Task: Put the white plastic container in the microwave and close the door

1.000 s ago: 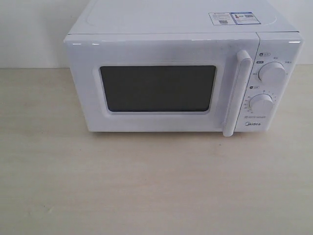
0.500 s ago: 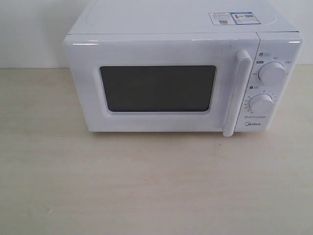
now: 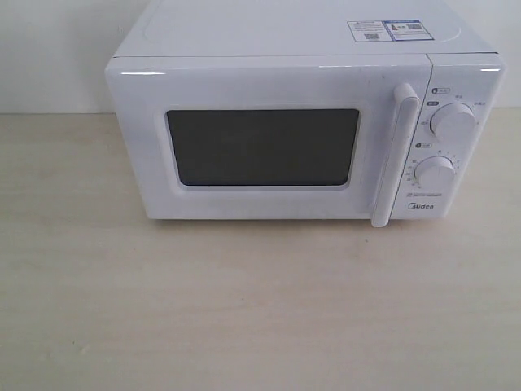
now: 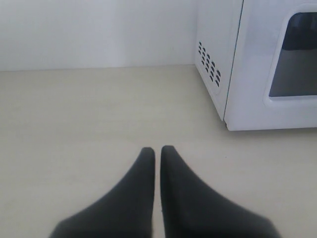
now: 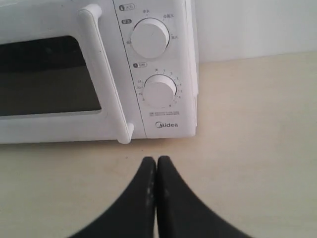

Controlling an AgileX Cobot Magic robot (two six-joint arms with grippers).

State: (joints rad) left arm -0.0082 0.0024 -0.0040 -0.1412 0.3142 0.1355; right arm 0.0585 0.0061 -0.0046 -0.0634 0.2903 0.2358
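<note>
The white microwave point(image 3: 301, 130) stands at the back of the table with its door point(image 3: 260, 147) shut, dark window facing me and the long handle point(image 3: 394, 155) beside the two dials. No white plastic container shows in any view. My left gripper point(image 4: 157, 148) is shut and empty over the table, off the microwave's point(image 4: 257, 64) vented side corner. My right gripper point(image 5: 156, 159) is shut and empty, a short way in front of the microwave point(image 5: 99, 69), near the handle's point(image 5: 106, 74) lower end and the dial panel. Neither gripper appears in the exterior view.
Pale wood tabletop point(image 3: 260, 309) stretches in front of the microwave and to both sides. A white wall point(image 3: 49, 49) stands behind. Stickers point(image 3: 387, 30) lie on the microwave's top.
</note>
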